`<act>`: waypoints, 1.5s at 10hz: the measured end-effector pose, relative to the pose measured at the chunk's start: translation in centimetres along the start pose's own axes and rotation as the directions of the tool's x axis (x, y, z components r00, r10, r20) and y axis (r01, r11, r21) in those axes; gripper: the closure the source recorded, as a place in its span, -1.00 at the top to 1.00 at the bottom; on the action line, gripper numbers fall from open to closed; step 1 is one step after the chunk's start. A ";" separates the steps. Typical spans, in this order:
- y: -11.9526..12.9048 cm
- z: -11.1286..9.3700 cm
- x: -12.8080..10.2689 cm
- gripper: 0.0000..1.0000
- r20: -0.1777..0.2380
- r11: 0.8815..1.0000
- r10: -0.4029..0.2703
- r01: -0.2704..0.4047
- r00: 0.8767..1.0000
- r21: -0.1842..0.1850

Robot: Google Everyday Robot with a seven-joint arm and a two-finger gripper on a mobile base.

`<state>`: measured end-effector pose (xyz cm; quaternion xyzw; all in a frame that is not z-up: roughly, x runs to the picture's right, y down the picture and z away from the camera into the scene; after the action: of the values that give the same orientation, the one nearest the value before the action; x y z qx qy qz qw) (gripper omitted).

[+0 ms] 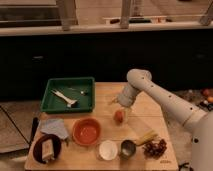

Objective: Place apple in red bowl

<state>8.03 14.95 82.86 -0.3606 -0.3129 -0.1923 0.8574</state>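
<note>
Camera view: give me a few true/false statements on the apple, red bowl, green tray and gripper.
1. The apple lies in the red bowl. False: it sits on the table, right of the bowl.
2. The red bowl holds nothing. True.
3. The gripper hangs over the green tray. False: it is right of the red bowl, its fingers open above the apple.
4. The green tray is behind the red bowl, with utensils in it. True.
5. A white bowl stands beside a metal cup near the table's front edge. True.

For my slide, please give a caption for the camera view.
Gripper at the apple, right of the red bowl, on a wooden table.
</note>
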 end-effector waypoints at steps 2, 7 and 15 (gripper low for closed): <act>-0.1 1.4 1.3 0.60 0.009 1.000 0.020 -0.019 1.000 -0.007; 1.0 3.3 3.4 0.02 0.022 0.997 0.065 -0.064 0.998 -0.037; 1.8 -1.0 2.6 -1.00 -0.034 0.998 0.060 -0.060 0.998 -0.017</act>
<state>11.31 15.13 83.16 -0.3742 -0.2858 -0.1753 0.8646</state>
